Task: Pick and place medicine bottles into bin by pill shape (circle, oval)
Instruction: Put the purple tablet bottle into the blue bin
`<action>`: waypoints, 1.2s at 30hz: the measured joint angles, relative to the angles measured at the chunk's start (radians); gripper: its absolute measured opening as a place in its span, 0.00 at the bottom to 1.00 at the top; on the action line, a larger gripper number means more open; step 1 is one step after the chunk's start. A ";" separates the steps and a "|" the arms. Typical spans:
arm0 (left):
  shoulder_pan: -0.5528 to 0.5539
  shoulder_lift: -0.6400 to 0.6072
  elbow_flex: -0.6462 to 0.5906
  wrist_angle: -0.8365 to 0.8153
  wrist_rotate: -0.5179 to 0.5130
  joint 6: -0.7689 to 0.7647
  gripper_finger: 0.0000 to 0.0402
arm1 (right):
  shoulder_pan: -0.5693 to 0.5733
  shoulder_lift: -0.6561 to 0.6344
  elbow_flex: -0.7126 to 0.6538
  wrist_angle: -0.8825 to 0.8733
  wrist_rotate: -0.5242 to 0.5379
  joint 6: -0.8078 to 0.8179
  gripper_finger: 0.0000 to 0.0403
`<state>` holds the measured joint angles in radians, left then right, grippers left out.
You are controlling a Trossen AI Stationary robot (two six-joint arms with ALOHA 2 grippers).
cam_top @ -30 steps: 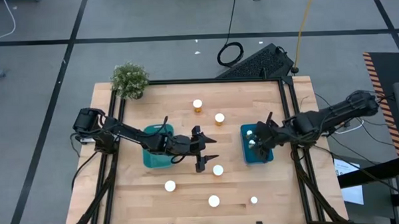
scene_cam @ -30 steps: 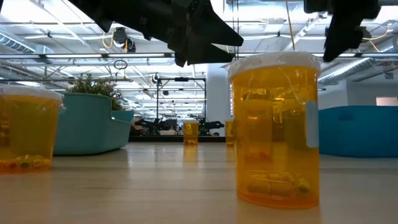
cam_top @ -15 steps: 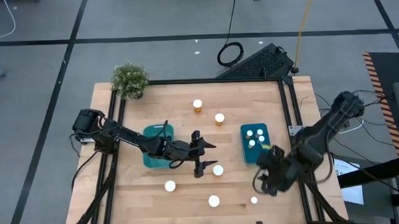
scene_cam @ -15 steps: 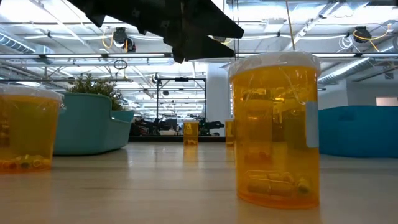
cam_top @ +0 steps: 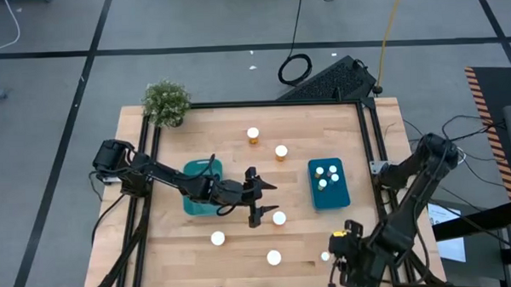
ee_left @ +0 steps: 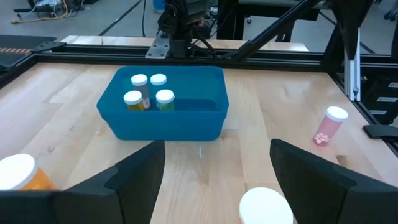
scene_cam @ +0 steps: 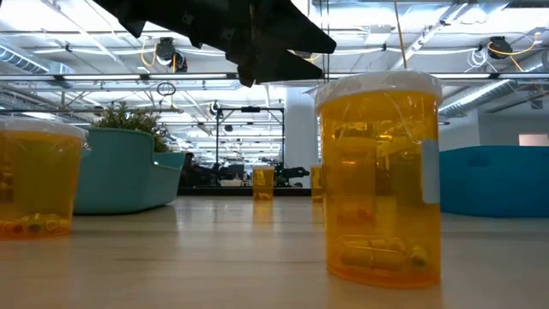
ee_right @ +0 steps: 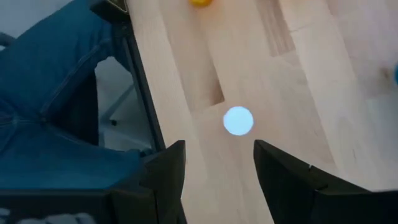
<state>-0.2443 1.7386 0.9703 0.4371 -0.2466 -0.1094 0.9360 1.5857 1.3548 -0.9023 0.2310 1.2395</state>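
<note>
Left wrist view: blue bin [ee_left: 163,121] w/ four white-capped bottles [ee_left: 148,92]; left tool [ee_left: 214,180], right tool [ee_right: 217,168] both spread wide, empty

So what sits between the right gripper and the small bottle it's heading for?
Nothing: in the right wrist view, only bare wood lies between the open right gripper and the small white-capped bottle.

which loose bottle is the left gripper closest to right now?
The white-capped bottle at mid-table, just right of the open left gripper. The other loose bottles sit farther off: two toward the far edge, three along the near edge.
</note>
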 joint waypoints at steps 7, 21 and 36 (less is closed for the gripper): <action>0.000 0.000 0.000 -0.001 0.000 0.002 0.73 | -0.017 0.078 0.001 0.041 -0.057 -0.076 0.46; 0.000 0.000 0.000 -0.021 0.000 0.019 0.73 | -0.108 0.116 0.001 0.053 -0.106 -0.260 0.46; 0.000 0.000 0.000 -0.023 0.000 0.020 0.73 | -0.145 0.173 0.000 0.026 -0.185 -0.322 0.53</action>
<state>-0.2440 1.7386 0.9703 0.4137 -0.2466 -0.0898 0.7914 1.7586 1.3552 -0.8766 0.0460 0.9175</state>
